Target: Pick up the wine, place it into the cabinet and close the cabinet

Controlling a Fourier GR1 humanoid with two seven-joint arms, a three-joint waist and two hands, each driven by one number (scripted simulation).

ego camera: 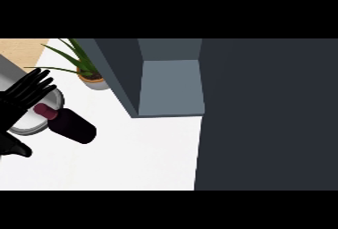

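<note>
The wine bottle (71, 125), dark maroon with a reddish neck, stands on the white counter (145, 156) at the left, its neck leaning toward the upper left. My left hand (23, 96) shows at the left edge with its fingers straight and spread, just left of the bottle's neck; whether it touches the bottle I cannot tell. The cabinet (170, 87) stands open, its grey-blue inside visible to the upper right of the bottle. No right hand is visible.
A tall grey-white cylinder stands behind the bottle, partly under my left hand. A potted green plant (89, 74) stands at the back, beside the cabinet's left wall. A large dark panel (271, 116) fills the right side.
</note>
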